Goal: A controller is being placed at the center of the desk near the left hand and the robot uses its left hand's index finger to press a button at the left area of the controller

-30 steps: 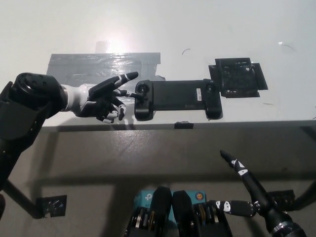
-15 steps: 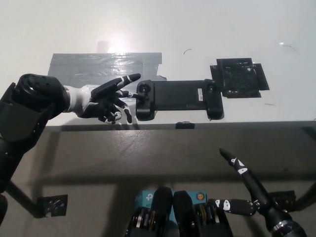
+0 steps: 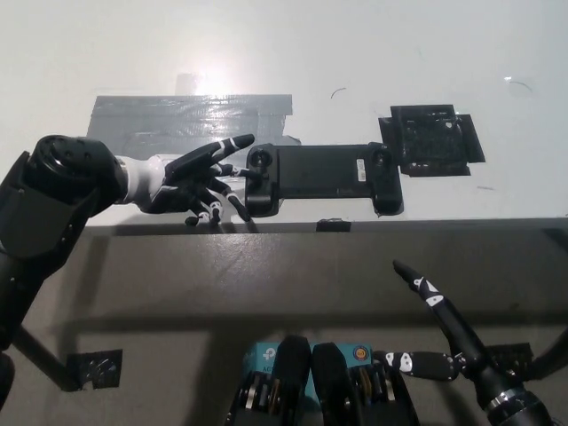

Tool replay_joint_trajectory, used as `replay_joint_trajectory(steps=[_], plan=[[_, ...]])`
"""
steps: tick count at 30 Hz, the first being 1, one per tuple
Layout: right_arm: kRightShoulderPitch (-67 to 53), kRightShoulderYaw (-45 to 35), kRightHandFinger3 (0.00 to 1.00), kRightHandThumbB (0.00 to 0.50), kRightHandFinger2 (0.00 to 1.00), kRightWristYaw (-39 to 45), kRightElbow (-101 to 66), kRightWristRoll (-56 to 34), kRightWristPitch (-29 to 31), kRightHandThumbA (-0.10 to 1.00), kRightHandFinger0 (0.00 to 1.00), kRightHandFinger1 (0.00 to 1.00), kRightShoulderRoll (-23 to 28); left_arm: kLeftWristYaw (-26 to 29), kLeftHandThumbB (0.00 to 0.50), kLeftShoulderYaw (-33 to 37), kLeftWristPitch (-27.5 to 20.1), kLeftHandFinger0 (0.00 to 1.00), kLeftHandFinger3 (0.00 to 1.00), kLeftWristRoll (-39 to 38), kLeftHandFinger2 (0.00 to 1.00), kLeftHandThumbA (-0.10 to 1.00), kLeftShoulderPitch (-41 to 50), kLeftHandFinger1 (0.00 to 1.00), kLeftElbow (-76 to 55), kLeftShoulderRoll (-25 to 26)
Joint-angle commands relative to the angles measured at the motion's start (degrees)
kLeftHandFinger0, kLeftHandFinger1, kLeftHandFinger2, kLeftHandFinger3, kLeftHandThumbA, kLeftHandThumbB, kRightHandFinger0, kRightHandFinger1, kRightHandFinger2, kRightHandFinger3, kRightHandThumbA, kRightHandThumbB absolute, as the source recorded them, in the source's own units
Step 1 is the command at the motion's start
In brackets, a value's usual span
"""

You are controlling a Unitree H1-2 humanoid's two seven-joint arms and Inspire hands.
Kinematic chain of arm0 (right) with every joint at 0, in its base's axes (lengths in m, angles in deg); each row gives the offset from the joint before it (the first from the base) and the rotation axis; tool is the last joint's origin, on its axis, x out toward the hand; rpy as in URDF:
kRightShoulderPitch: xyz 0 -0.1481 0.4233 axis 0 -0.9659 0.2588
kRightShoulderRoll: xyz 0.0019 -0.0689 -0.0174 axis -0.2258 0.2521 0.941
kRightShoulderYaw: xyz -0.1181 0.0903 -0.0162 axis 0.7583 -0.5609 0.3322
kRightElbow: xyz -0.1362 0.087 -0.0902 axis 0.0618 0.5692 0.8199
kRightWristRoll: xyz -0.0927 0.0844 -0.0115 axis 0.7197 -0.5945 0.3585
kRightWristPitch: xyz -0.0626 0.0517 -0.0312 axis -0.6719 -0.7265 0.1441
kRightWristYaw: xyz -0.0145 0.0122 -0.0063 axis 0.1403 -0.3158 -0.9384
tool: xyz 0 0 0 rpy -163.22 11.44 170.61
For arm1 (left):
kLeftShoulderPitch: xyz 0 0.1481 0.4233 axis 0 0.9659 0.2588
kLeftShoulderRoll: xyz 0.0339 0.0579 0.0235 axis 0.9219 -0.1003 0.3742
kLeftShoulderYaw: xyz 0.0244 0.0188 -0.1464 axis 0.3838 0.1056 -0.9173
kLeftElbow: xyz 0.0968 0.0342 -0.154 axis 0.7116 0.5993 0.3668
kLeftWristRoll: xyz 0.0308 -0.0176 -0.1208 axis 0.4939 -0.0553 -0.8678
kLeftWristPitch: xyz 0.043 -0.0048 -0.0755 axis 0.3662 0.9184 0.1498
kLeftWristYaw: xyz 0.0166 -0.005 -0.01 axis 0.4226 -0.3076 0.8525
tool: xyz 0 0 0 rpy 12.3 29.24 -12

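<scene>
Left hand (image 3: 191,182) poised at the controller (image 3: 321,175).
It held nothing, one finger extended towards the left-end button; best press was straight down, lightly. Right hand (image 3: 444,342) rested low, empty, fingers spread.

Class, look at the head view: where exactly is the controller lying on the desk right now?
The controller lies near the desk's front edge, around picture centre, between the left hand and a black square patch at its upper right.
</scene>
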Motion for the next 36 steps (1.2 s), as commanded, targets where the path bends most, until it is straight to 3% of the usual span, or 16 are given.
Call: replay_joint_trajectory(steps=[1,7,10,16,21,24,25,27,29,32,36], plan=[[1.28,-0.53,1.0,0.282,1.0,0.57,-1.97,-0.18,0.34,1.0,1.0,1.0,0.27,-0.78,0.452,0.32,0.81,0.14,1.0,0.99,0.53,1.0,0.85,0.28,-1.19,-1.07],[1.21,-0.49,1.0,0.282,1.0,0.61,-1.46,-0.16,0.98,1.0,1.0,1.0,0.23,-0.21,0.458,0.09,0.81,0.13,1.0,1.89,0.51,1.0,3.21,0.27,-2.0,-1.02],[1.07,-0.43,1.0,0.285,1.0,0.71,-1.56,-0.13,0.84,1.0,1.0,1.0,0.24,0.03,0.485,0.28,0.81,0.14,1.0,2.47,0.49,1.0,3.94,0.27,-1.91,-1.07],[0.89,-0.46,1.0,0.295,1.0,0.73,-1.68,-0.13,0.86,1.0,1.0,1.0,0.18,0.65,0.491,0.13,0.81,0.08,1.0,2.4,0.47,1.0,4.41,0.25,-1.28,-1.36],[0.82,-0.49,1.0,0.302,1.0,0.68,-1.25,-0.12,0.92,1.0,1.0,1.0,0.13,-0.38,0.5,-0.31,0.81,0.11,1.0,1.51,0.46,1.0,2.81,0.24,-1.7,-1.05],[0.66,-0.5,1.0,0.299,1.0,0.76,-1.56,-0.11,0.59,1.0,1.0,1.0,0.24,-1.22,0.497,-1.13,0.81,0.06,1.0,0.38,0.46,1.0,0.9,0.23,-1.89,-0.85],[0.58,-0.56,1.0,0.305,1.0,0.75,-1.66,-0.12,0.39,1.0,1.0,1.0,0.25,-1.62,0.496,-1.6,0.81,0.01,1.0,-0.05,0.41,1.0,0.21,0.17,-2.28,-0.77],[0.61,-0.51,1.0,0.303,1.0,0.63,-1.62,0.2,0.38,1.0,1.0,1.0,0.31,-2.14,0.499,-2.51,0.81,0.0,1.0,-1.0,0.37,1.0,-1.09,0.11,-2.6,-0.48],[0.68,-0.55,1.0,0.3,1.0,0.72,-1.33,-0.06,0.72,1.0,1.0,1.0,0.32,-2.56,0.491,-3.32,0.81,0.0,1.0,-1.89,0.25,1.0,-2.08,0.0,-3.87,-0.08],[0.97,-0.54,1.0,0.293,1.0,0.68,-0.65,-0.05,1.22,1.0,1.0,1.0,0.36,-2.94,0.465,-4.3,0.81,0.0,1.0,-4.67,0.18,1.0,-4.66,0.0,-7.09,1.2],[0.94,-0.49,1.0,0.291,1.0,0.85,-1.03,-0.1,0.8,1.0,1.0,1.0,0.36,-1.47,0.463,-5.1,0.81,0.0,1.0,-12.13,0.2,1.0,-7.47,0.0,-10.49,3.19]])
